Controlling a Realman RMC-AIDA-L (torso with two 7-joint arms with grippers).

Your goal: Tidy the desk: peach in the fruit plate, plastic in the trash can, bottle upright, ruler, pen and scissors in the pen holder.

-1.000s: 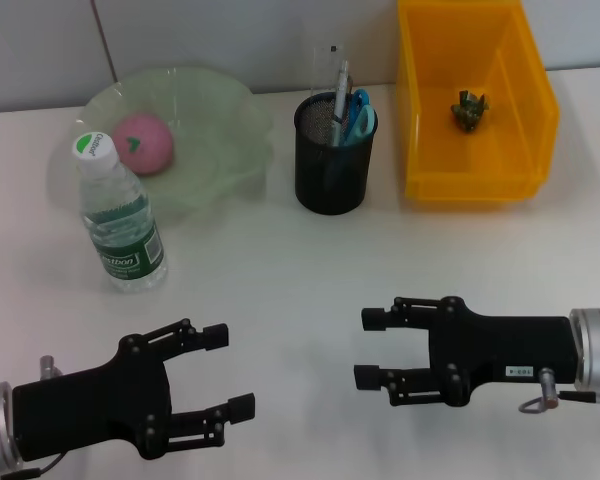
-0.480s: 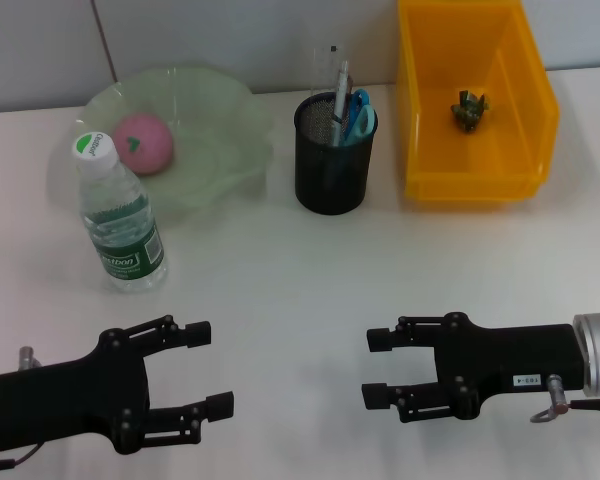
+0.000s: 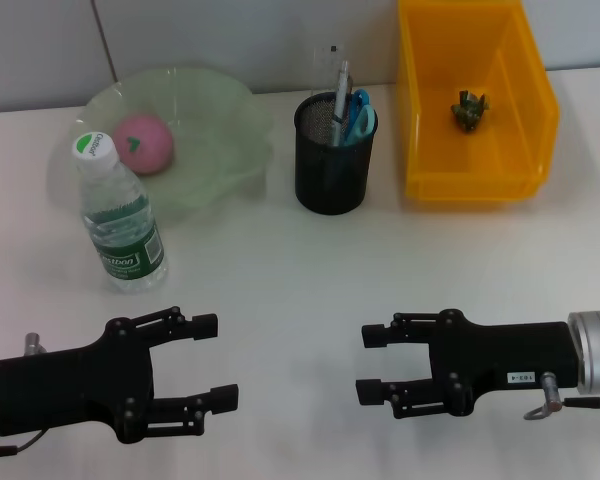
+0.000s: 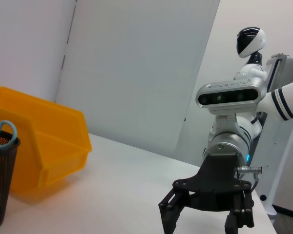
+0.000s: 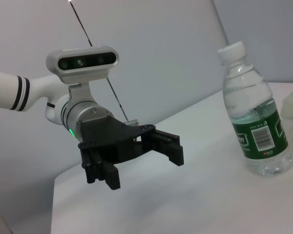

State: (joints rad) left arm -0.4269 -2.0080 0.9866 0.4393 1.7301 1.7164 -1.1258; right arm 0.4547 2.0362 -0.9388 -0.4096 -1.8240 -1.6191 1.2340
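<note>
**Inspector A:** Six items to account for. Peach lies in the green fruit plate at far left. Bottle stands upright, cap on top, on the desk just in front of the plate. Scissors and pen stand in the black mesh pen holder, far centre. I take the clear upright strip beside the pen to be the ruler, though I cannot confirm it. A small dark crumpled scrap, presumably the plastic, sits in the yellow trash can at far right.

**Inspector B:** And the arms?

**Inspector A:** Left gripper hovers at near left over bare desk, fingers spread, carrying nothing. Right gripper hovers at near right, likewise spread and empty. Each is well apart from every item.

**Inspector B:** Step in hand?

**Inspector A:** In my judgement, none outstanding; all placements appear made. The next move calls only for keeping both arms clear of the bottle, the one item likely to topple, and parking them.
</note>
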